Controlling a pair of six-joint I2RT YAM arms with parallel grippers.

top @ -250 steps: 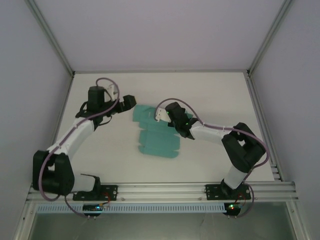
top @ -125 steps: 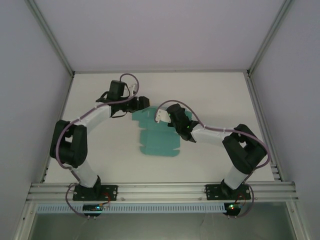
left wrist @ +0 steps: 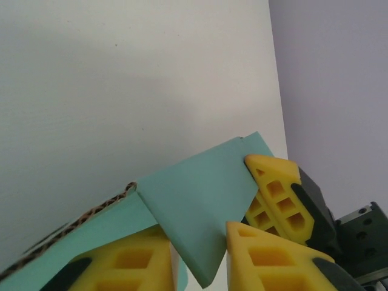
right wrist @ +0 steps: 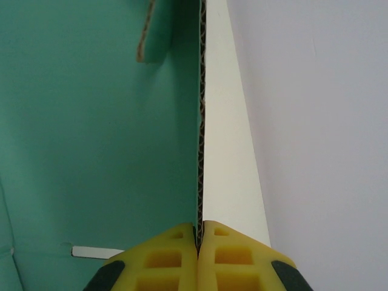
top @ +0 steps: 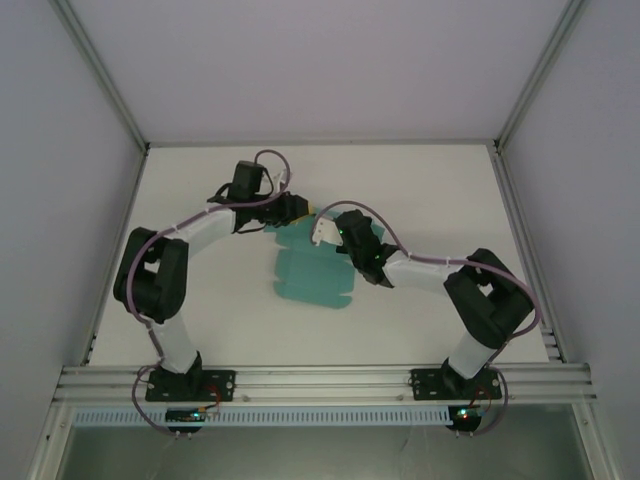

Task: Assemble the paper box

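Note:
The paper box is a flat teal die-cut sheet lying mid-table. My right gripper is shut on a side panel at the sheet's far right and holds it upright. In the right wrist view the fingers of the right gripper pinch the panel's corrugated edge, teal face to the left, white table top to the right. My left gripper is at the sheet's far corner. Its jaws have narrowed around a folded teal flap, with a sliver of gap still showing. The right gripper's yellow finger is close beside them.
The white table lies inside a frame with slanted posts at the far corners and pale walls. An aluminium rail carries both arm bases along the near edge. The two wrists crowd together over the sheet's far end.
My left arm has swung right from beside the sheet to its far corner, and its jaws have narrowed around the flap. The right gripper has kept its grip and barely moved.

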